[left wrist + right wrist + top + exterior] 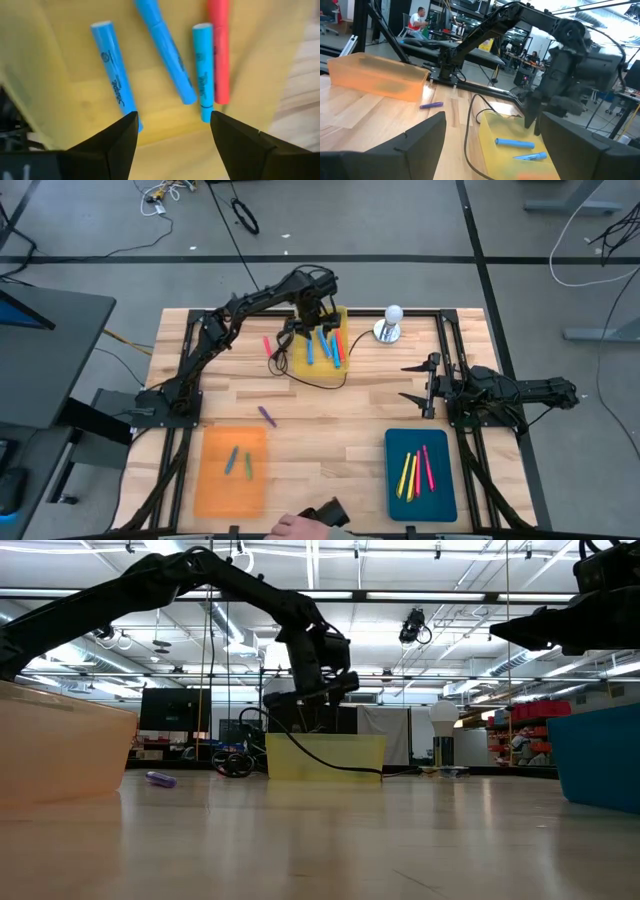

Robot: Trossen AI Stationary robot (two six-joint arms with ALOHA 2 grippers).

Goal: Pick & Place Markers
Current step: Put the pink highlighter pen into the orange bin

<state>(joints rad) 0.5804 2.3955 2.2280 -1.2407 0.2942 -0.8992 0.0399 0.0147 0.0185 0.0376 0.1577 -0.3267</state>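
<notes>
Three blue markers [172, 65] lie below the left gripper [172, 127], its fingers apart and empty; lift straight up, clearing the yellow tray [300, 360]. Right gripper [415, 382] waits open.

The right pincer [492, 145] has its two dark fingers spread wide apart. Beyond them on the wooden counter [365, 115] stands a yellow tray [492, 125] holding three blue markers [515, 143] and a red one. The left arm [570, 75] hangs over it. A purple marker [431, 105] lies beside an orange tray [375, 75].
</notes>
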